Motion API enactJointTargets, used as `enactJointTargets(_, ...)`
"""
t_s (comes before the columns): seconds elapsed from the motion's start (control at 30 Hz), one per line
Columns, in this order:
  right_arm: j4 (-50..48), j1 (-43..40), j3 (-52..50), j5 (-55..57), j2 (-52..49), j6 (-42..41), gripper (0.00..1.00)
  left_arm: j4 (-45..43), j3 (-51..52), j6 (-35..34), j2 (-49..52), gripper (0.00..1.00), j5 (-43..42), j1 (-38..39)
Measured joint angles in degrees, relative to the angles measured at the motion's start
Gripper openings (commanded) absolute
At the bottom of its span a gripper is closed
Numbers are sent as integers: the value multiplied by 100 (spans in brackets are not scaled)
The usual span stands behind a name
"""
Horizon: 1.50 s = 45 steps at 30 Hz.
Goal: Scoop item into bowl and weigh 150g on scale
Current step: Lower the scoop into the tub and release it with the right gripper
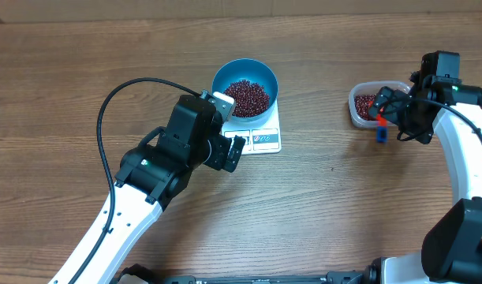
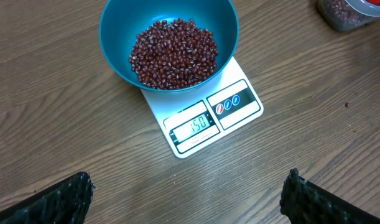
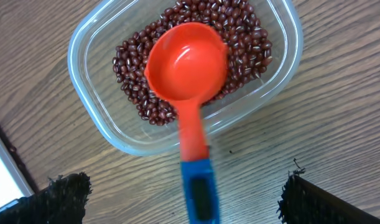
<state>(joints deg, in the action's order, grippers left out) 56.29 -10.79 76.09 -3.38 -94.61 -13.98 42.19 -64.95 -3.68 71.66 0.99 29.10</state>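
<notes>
On the white rectangular kitchen scale [image 2: 202, 115], near the middle of the brown wooden table [image 1: 343, 205], stands the round deep blue bowl [image 2: 115, 37], holding a loose pile of small dark red-brown beans [image 2: 174, 53]. The scale's grey display [image 2: 193, 126] reads 150. The left gripper [image 2: 188, 180] hangs just in front of the scale, its 2 fingers spread wide and grasping nothing. Well apart to the right sits a clear rounded-rectangular plastic tub [image 3: 96, 118] with more of the same beans. A red plastic scoop [image 3: 186, 62] lies in it, cup up and empty, its blue handle end [image 3: 199, 193] sticking out over the rim. The right gripper [image 3: 186, 177] hovers above that handle, jaws fully apart, touching neither side of it.
</notes>
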Motion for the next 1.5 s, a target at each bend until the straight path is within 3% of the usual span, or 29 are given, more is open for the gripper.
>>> enactJointTargets(0.63,623,-2,275,44,-2,2479,100,0,0,0,0,100,0,0)
enactJointTargets(1.5,632,0,275,66,-2,2734,100,0,0,0,0,100,0,0)
